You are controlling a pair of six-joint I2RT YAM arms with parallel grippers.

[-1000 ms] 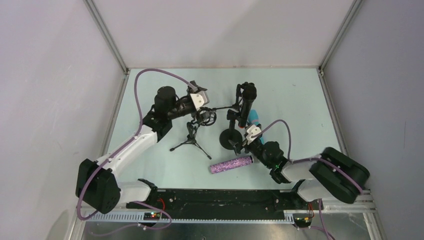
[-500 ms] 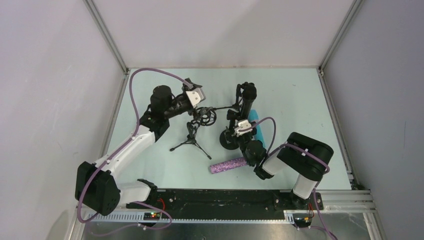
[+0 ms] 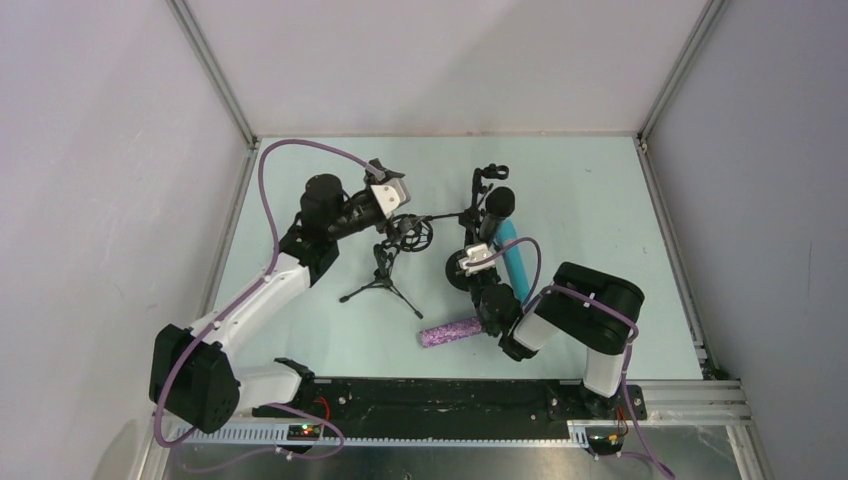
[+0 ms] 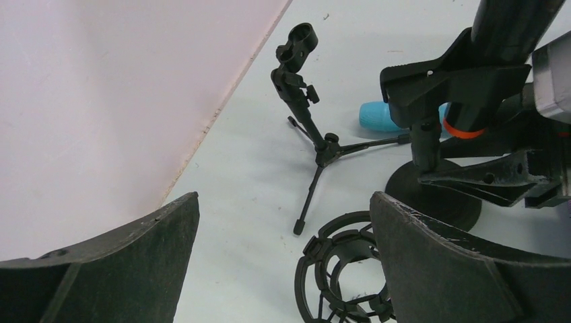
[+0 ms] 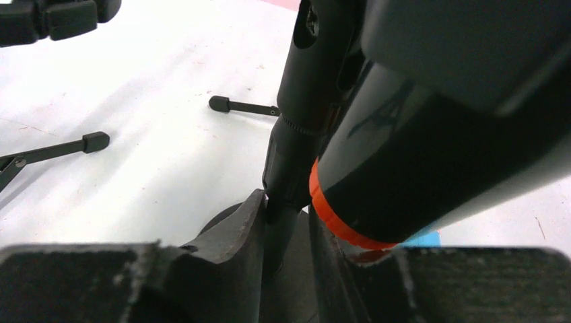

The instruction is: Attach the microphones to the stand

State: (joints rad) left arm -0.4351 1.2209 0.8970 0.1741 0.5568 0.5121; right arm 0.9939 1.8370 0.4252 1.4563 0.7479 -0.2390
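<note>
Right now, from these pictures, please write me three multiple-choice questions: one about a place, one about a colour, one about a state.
1. Where is the purple microphone? A. lying on the table B. clipped in a stand C. in a gripper
2. What colour is the black microphone's ring? A. green B. orange C. white
3. How is the left gripper? A. open B. shut on a microphone C. out of view
Answers: A, it lies flat on the table; B, the wrist views show an orange band; A, its fingers stand wide apart.
</note>
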